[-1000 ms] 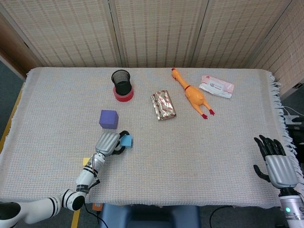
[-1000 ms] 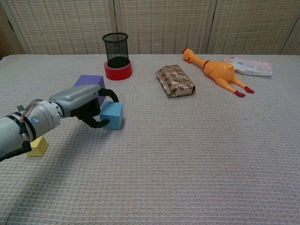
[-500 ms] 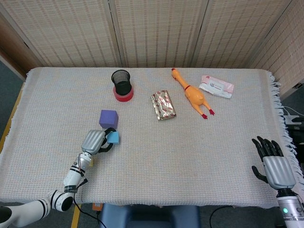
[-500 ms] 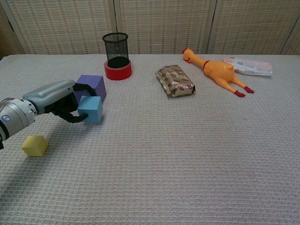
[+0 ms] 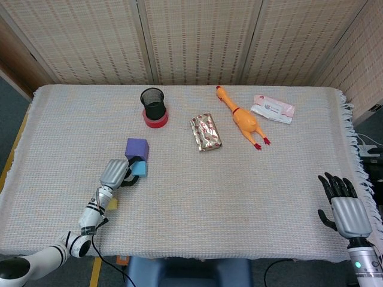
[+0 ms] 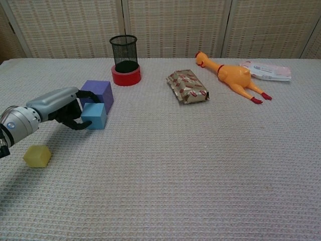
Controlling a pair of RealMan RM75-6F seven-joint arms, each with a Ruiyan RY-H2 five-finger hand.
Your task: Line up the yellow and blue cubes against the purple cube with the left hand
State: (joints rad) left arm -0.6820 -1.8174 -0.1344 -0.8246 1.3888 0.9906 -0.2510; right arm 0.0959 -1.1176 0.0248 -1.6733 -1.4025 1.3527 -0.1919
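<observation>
Writing is too small to read anywhere — the white plastic wipes packet (image 5: 273, 109) carries a pink label, and the gold foil-wrapped pack (image 6: 187, 86) a red-and-white print, but neither can be made out. Cubes number three. The small blue foam cube (image 6: 94, 115) sits on the woven cloth-covered table (image 6: 200, 165) with a finger between its far face and the near side of the larger purple foam cube (image 6: 98, 94). The left hand (image 6: 62, 106) holds the blue cube — dark fingers (image 6: 80, 123) curled around its left and far sides, thumb on its near side. The small yellow foam cube (image 6: 37, 156) lies alone, well apart toward the table's near left edge.

One black wire-mesh pen cup (image 5: 154, 103) stands inside one red tape roll (image 5: 155, 119) behind the purple cube. One orange rubber chicken (image 5: 242, 117) lies between the foil pack and the wipes packet. The right hand (image 5: 346, 209) hovers over the table's near right corner, fingers spread, holding nothing.
</observation>
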